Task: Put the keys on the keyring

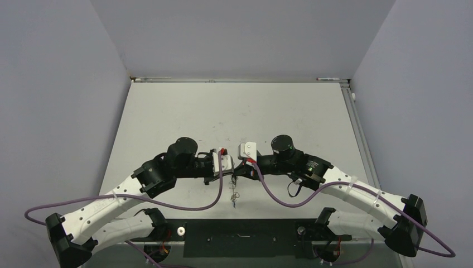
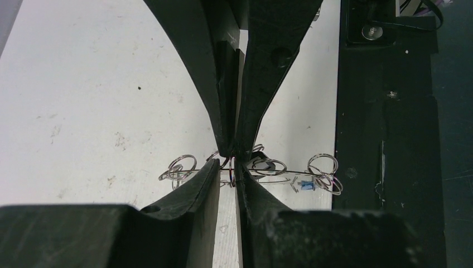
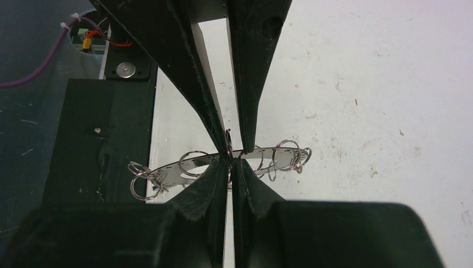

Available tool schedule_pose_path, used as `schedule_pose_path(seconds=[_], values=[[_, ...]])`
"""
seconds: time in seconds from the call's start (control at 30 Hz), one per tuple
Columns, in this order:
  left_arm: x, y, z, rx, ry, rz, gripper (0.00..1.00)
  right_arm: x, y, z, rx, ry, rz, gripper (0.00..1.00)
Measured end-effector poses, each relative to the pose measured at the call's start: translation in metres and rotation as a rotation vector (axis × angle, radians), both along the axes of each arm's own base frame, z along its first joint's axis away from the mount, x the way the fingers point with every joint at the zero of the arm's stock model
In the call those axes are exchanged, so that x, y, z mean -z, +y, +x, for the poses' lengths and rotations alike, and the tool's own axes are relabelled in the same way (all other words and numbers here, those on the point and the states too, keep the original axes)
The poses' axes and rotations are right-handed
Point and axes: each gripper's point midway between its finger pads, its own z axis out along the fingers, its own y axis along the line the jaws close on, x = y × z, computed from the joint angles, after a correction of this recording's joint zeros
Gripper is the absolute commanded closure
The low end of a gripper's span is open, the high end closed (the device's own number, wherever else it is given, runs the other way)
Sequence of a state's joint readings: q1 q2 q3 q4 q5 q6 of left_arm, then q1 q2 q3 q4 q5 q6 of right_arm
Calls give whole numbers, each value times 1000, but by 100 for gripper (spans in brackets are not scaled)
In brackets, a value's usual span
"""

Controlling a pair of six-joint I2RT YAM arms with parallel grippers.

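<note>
The two arms meet nose to nose over the near strip of the bench (image 1: 234,111), close to the black mounting plate (image 2: 385,139) that carries their bases. The keyring (image 3: 178,166) is held up between them, clear of the surface and seen nearly edge-on from both wrists, a flat grey band with thin wire loops (image 2: 323,164) bunched at either end.

The right claw (image 3: 230,165) is closed tight on the band about midway along it. The left claw (image 2: 228,170) faces it from the other side with only a narrow slit between its fingers. A fine loop stands in that slit at the tips, but I cannot tell whether it is pinched. The four fingertips all crowd onto the same spot, almost touching.

The end of the ring with the small blue tag (image 2: 305,185) reaches over the plate's edge, so there is little room on that side. The other end hangs over bare bench.

A small dark piece just beside the tips may be the black head of the key (image 2: 261,165), though it is too small to be sure.

Beyond the claws the white bench runs broad and open to its far edge and the grey walls (image 1: 56,111). Purple cables (image 1: 184,206) sag from both wrists, the left one looping low just beside the hanging ring.
</note>
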State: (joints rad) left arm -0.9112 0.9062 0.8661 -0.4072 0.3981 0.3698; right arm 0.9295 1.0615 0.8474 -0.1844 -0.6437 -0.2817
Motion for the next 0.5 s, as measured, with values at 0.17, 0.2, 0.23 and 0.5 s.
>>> schedule_pose_path(seconds=[0.17,0.2,0.23,0.5], values=[[5,-1,0,3,11,12,90,2,-1,-1,-1,4,-10,95],[6,-1,0,4,11,12,91,2,-1,-1,-2,3,-10,95],[6,-2,0,5,11,12,92,3,-1,-1,-2,3,-11,95],[12,-4,-5,21,42,18,100,8,-1,-2,-8,7,-46,95]])
